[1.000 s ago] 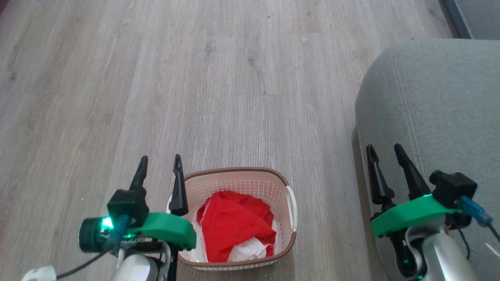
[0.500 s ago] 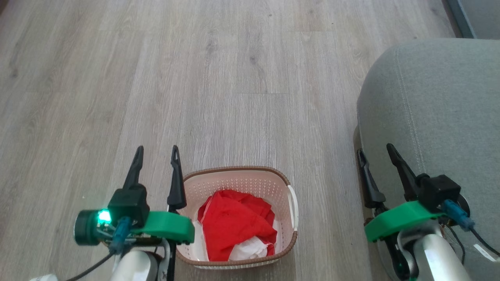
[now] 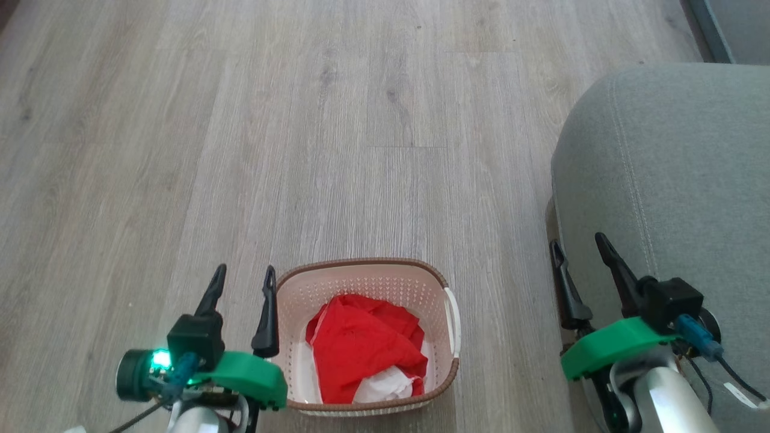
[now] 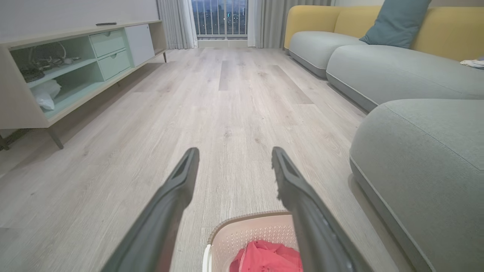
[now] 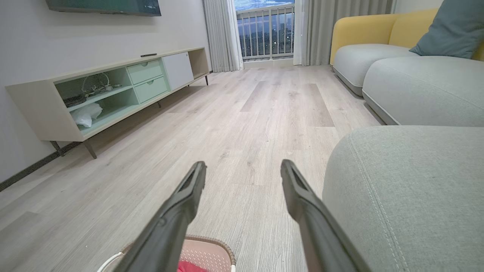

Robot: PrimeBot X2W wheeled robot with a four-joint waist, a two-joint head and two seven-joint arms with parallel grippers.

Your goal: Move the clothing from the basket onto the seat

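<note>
You've got the small cream plastic basket w/ perforated walls and brown woven-look rim [image 3: 361,263] sitting on the pale wood-plank floor [image 3: 301,120], low centre in head view. The bright red soft fabric clothing w/ white parts [image 3: 361,349] is bunched inside the basket, red on top, white bit at the near side, all below the rim. The basket's white side handle [image 3: 454,322] shows on its R side.

Your L gripper [image 3: 245,269] hovers just beside the basket's L edge. Its fingers are spread wide w/ nothing between them, and the inner finger overlaps the rim in head view. L wrist view looks over the basket's far corner, w/ red cloth low in frame.

Your R gripper [image 3: 576,240] is also wide apart and empty. It sits over the front edge of the large grey-green fabric seat cushion w/ rounded corner and pale stitched seam [image 3: 680,180], to the R of the basket and apart from it w/ a strip of floor between.

In the bkgd of the wrist views, a low cream cabinet w/ pale green drawers [image 4: 75,64] stands along the wall.
</note>
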